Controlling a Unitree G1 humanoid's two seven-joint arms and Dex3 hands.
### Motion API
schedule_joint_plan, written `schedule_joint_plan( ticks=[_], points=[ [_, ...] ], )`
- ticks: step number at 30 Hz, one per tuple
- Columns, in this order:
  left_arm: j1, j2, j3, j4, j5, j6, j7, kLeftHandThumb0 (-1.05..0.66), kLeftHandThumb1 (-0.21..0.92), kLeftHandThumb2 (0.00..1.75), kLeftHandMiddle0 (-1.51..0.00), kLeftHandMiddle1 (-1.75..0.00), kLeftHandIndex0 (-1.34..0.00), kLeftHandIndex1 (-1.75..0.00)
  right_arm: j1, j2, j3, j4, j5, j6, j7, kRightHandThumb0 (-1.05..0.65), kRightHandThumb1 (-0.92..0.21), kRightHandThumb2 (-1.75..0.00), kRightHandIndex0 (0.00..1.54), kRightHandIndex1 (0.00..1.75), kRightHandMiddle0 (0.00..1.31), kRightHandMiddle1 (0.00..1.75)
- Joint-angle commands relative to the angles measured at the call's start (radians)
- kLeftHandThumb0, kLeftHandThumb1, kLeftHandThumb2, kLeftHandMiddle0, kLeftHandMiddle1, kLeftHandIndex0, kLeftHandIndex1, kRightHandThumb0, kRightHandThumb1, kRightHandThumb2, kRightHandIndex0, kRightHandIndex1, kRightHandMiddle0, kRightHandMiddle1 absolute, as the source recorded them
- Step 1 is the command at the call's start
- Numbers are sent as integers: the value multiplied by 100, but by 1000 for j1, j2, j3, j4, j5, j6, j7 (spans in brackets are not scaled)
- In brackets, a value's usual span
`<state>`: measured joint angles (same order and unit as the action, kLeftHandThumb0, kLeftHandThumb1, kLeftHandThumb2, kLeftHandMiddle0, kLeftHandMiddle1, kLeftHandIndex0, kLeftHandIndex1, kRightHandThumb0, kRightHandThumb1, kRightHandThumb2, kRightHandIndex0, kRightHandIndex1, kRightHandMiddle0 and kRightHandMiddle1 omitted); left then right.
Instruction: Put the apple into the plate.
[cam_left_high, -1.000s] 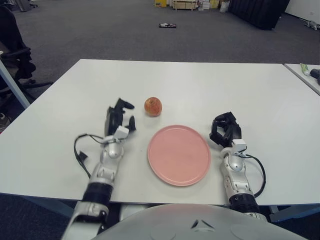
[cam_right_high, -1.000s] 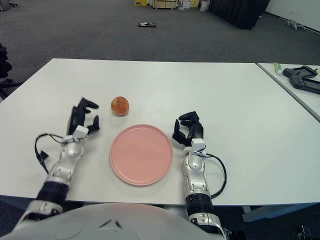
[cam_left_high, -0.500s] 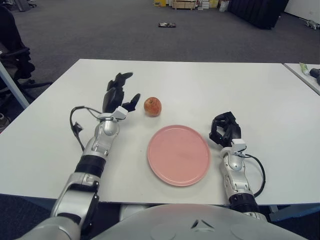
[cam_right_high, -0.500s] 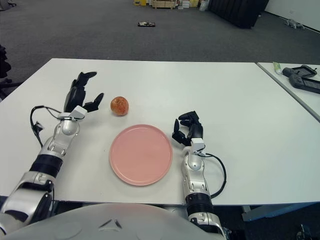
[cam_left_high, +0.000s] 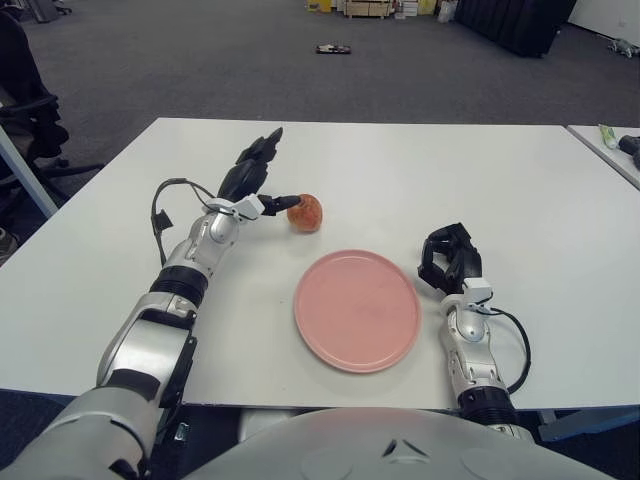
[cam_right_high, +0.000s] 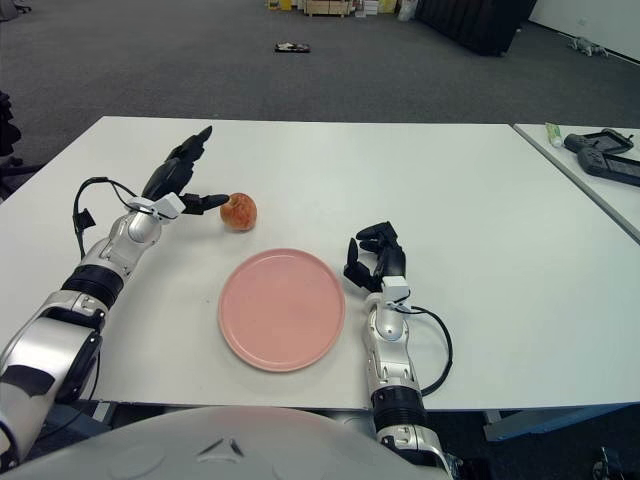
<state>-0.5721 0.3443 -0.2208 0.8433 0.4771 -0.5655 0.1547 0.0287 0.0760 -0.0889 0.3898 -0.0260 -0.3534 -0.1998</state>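
Left robot hand (cam_left_high: 252, 178) reached apple (cam_left_high: 306, 212) | plate (cam_left_high: 357, 310) empty

Bright, even indoor light, sharp throughout.
The white bench (cam_left_high: 400, 170) shows no glare; the plate (cam_left_high: 357, 310) and apple (cam_left_high: 306, 212) cast only faint, soft shadows; the far floor (cam_left_high: 200, 60) is dimmer.

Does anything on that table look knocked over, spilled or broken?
Nothing stands out. The apple sits whole beside the empty pink plate; the left hand reaches open toward it, and the right hand shows right of the plate.
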Motion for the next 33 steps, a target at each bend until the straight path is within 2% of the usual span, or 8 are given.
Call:
schedule_joint_plan(
  ticks=[1, 7, 11, 13, 17, 25, 29, 33],
  points=[
    [-48, 6, -31, 14, 22, -19, -24, -105, 60, 40, 0, 0, 0, 0, 25, 1, -7, 32, 9, 17, 4, -41, -55, -103, 69, 175, 43, 175],
    [-77, 8, -67, 43, 38, -22, -53, -105, 61, 39, 0, 0, 0, 0, 29, 1, -7, 32, 8, 10, 6, -41, -54, -105, 69, 175, 44, 175],
    [-130, -19, -124, 193, 74, -16, -80, -104, 58, 40, 0, 0, 0, 0, 32, -3, -5, 30, 0, 12, 0, -41, -53, -105, 70, 175, 44, 175],
    [-143, -28, -151, 262, 99, -17, -66, -103, 54, 45, 0, 0, 0, 0, 36, -4, -5, 26, -1, 14, 0, -41, -53, -106, 72, 175, 44, 175],
    [-169, -28, -180, 295, 114, -18, -99, -96, 36, 66, 0, 0, 0, 0, 41, -1, -7, 19, 2, 17, -3, -41, -53, -106, 71, 175, 45, 175],
    [-195, -70, -264, 385, 189, 70, -97, -80, 11, 96, 0, 0, 0, 0, 47, -2, -7, 15, 2, 13, -4, -41, -53, -105, 69, 175, 44, 175],
    [-203, -86, -296, 423, 214, 108, -90, -82, 11, 97, 0, 0, 0, 0, 45, -2, -9, 21, 2, 11, -8, -41, -53, -105, 69, 175, 44, 175],
    [-207, -94, -331, 456, 238, 140, -84, -87, 18, 89, 0, 0, 0, 0, 46, -1, -11, 19, -7, 16, -22, -41, -54, -105, 70, 175, 44, 175]
  ],
)
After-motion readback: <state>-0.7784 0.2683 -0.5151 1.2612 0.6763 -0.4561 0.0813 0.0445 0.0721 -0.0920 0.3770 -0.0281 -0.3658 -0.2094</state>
